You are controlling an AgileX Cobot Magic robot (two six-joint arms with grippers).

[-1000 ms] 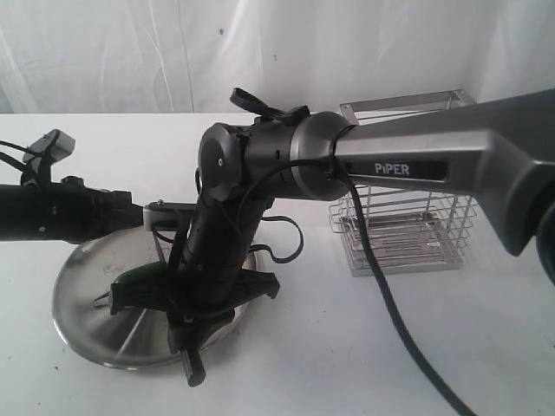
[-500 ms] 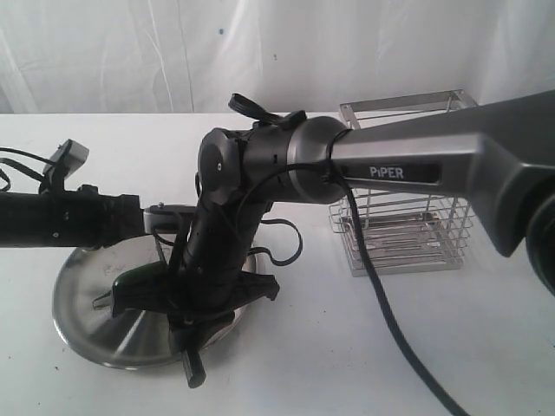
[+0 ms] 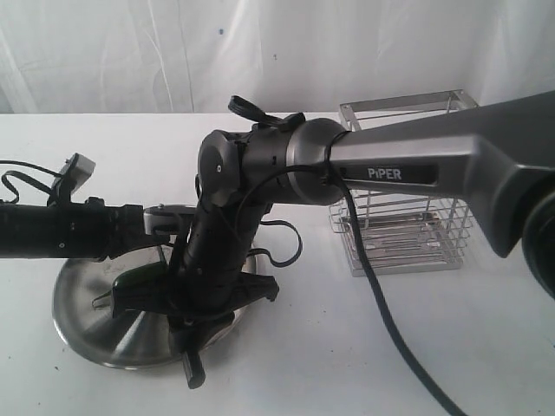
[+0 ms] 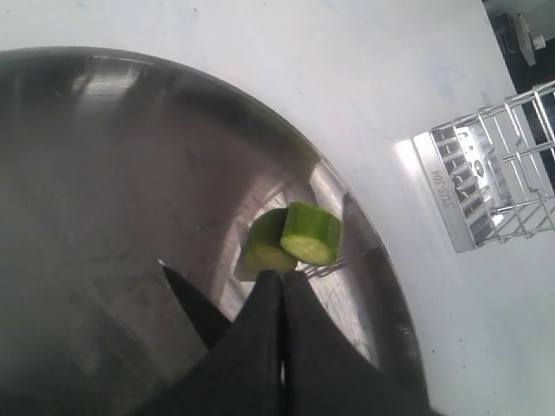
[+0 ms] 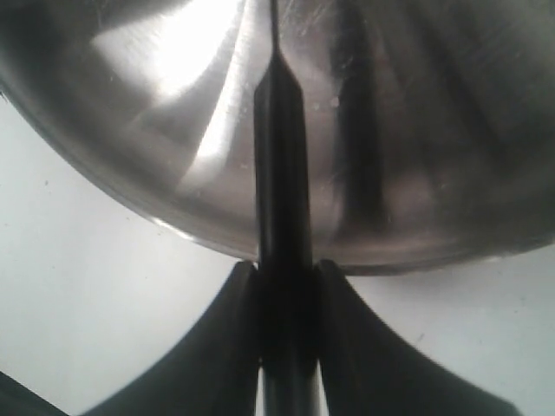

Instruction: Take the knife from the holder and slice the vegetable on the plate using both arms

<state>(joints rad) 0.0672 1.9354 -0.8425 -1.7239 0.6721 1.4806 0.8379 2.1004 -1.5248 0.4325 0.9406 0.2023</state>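
Observation:
The steel plate (image 3: 82, 325) lies at the front left. Over it my right gripper (image 3: 198, 340) points down, shut on the knife's black handle (image 5: 283, 173); the thin blade edge (image 5: 274, 26) runs out over the plate (image 5: 416, 130). The handle's end (image 3: 192, 371) sticks out past the rim. My left arm (image 3: 78, 231) reaches in level from the left, its fingertips hidden behind the right arm. In the left wrist view my left gripper (image 4: 282, 277) is shut and empty, tips right at a cut green vegetable piece (image 4: 310, 232) on the plate (image 4: 104, 173).
The wire holder (image 3: 403, 221) stands on the white table to the right of the plate, also seen as the holder (image 4: 486, 169) in the left wrist view. A black cable (image 3: 390, 329) trails from the right arm across the table. A white curtain hangs behind.
My left arm has slid to the right over the plate and sunk a little. The right arm with the knife has barely moved.

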